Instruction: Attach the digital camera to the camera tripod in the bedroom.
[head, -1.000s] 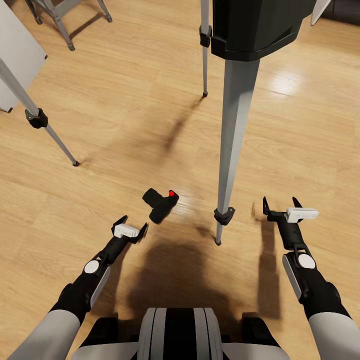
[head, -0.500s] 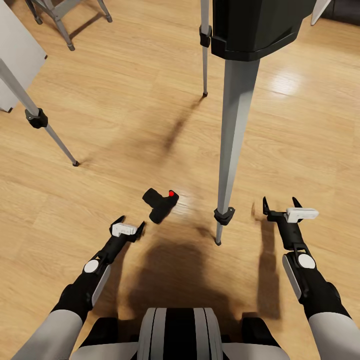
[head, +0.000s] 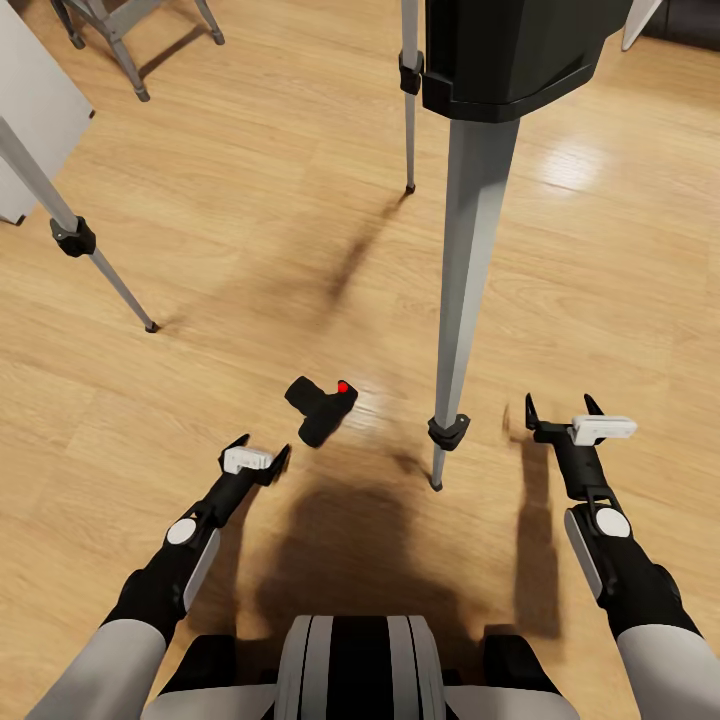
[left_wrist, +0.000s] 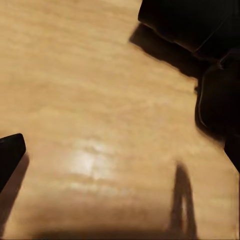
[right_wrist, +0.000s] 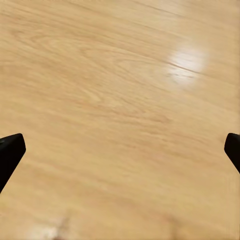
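— Where's the cam?

— Digital camera (head: 321, 408) on the wood floor (head: 250, 270), lying on its side, red button (head: 343, 386) visible. It sits between my two arms, near the tripod leg (head: 466, 290). Left wrist view shows it too (left_wrist: 200, 45), dark and blurry.

— Grippers?

— Left gripper (head: 258, 452) just beside the cam, apart from it, not touching. Jaws spread, nothing held. Right gripper (head: 563, 412) on the other side of the leg, jaws wide, empty; the wrist view has one fingertip (right_wrist: 10, 152) at each edge w/ bare floor between.

— Tripod?

— Camera tripod (head: 510, 50) stands right ahead of me, black head up top, the three legs splayed around the cam. Black collar (head: 449, 431) low on the near leg.
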